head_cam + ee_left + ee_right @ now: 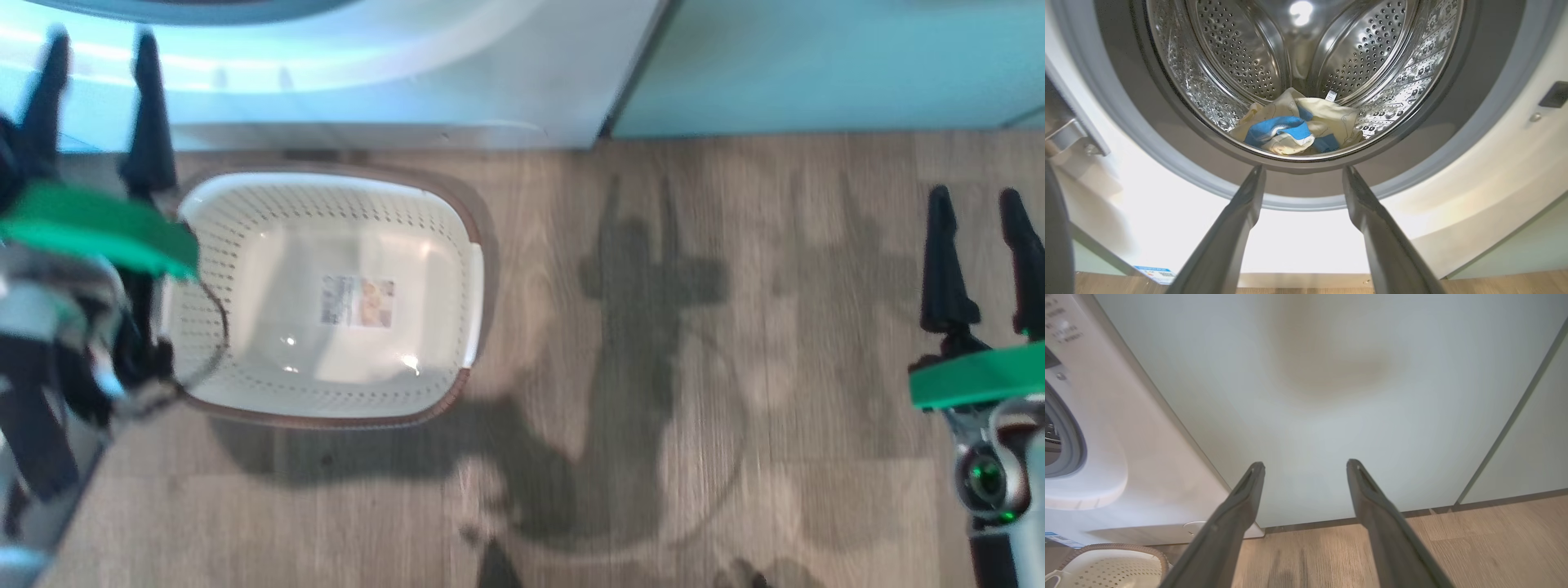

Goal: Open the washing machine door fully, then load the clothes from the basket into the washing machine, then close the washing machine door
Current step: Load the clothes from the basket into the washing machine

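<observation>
Left fingers spread wide and empty, aimed at the mouth of the washing machine, tips just short of its grey rubber ring. Right fingers likewise spread and empty, held well apart to the side and facing a pale green cabinet panel. The clothes, pale yellow with blue patches, lie in a heap at the bottom of the steel drum. The basket stands on the wooden floor just in front of the machine, holding nothing but the paper label on its bottom. The opening is uncovered; the dark edge beside the metal hinge is probably the door, swung aside. Judged stage: opening and loading complete; closing the door not yet done.
</observation>
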Available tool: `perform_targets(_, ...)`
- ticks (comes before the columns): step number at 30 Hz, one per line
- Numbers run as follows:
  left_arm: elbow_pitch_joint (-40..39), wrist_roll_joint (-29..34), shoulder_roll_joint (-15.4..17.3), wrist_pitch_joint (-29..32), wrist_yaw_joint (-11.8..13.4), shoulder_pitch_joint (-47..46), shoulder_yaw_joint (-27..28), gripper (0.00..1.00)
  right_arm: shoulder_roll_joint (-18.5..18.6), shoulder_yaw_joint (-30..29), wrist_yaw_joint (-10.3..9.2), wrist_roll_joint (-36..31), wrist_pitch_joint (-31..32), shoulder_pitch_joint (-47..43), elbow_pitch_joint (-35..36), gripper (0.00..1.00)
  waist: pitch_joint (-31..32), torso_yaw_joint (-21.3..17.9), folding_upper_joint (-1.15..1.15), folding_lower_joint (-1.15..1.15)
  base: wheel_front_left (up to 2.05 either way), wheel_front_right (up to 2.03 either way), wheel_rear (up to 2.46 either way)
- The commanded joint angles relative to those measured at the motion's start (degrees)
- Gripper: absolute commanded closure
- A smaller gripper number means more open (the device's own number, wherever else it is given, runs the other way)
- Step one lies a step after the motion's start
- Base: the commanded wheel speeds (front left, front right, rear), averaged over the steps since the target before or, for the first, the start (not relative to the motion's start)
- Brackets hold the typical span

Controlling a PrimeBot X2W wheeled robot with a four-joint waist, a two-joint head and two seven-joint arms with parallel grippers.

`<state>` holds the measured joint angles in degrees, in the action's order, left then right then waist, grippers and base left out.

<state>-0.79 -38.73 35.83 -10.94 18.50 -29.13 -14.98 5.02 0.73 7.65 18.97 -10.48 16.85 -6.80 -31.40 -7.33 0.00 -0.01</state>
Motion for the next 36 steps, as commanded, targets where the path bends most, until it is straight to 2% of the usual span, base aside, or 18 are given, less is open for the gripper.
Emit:
perform_targets(1, -2.44, 0.24, 2.08, -0.77, 0.81, 1.21, 2.98, 0.0, 0.94, 0.29, -0.16, -0.56, 0.5, -1.61, 2.38, 0.0, 2.65, 1.83, 0.0, 0.01, 0.0, 0.0, 0.0)
perform_targets(10, -6.12, 2.93, -0.88, -3.04, 5.3, 14.56, 1.75, 0.0, 1.78, -1.47, -0.16, -2.46, 5.07, -7.14, 6.34, 0.0, 10.94, 5.5, 0.0, 0.01, 0.0, 0.0, 0.0)
perform_targets(13, -7.21, 3.46, -2.32, -3.44, 5.83, 17.64, 1.18, 0.0, 1.81, -1.47, -0.16, -2.85, 6.54, -8.87, 7.71, 0.0, 13.07, 6.6, 0.0, 0.01, 0.0, 0.0, 0.0)
perform_targets(17, -7.57, 3.63, -4.09, -3.78, 5.29, 20.81, 0.79, 0.0, 1.84, -1.28, -0.16, -3.25, 8.11, -10.95, 9.33, 0.0, 15.86, 7.97, 0.0, 0.01, 0.0, 0.0, 0.0)
perform_targets(25, -6.49, 3.12, -6.31, -4.0, 2.17, 24.83, 1.02, 0.0, 1.4, -1.65, -0.16, -3.71, 10.21, -14.75, 11.13, 0.0, 20.2, 9.63, 0.0, 0.01, 0.0, 0.0, 0.0)
perform_targets(30, -6.21, 4.15, -6.89, -4.04, -0.26, 27.23, 2.26, 0.0, 0.96, -1.53, -0.16, -3.92, 11.28, -17.32, 12.43, 0.0, 22.89, 9.85, 0.0, 0.01, 0.0, 0.0, 0.0)
perform_targets(36, -6.5, 5.47, -7.82, -4.05, -1.58, 30.22, 3.46, 0.0, 0.46, -1.47, -0.16, -4.2, 12.18, -19.86, 14.2, 0.0, 25.36, 9.3, 0.0, 0.01, 0.0, 0.0, 0.0)
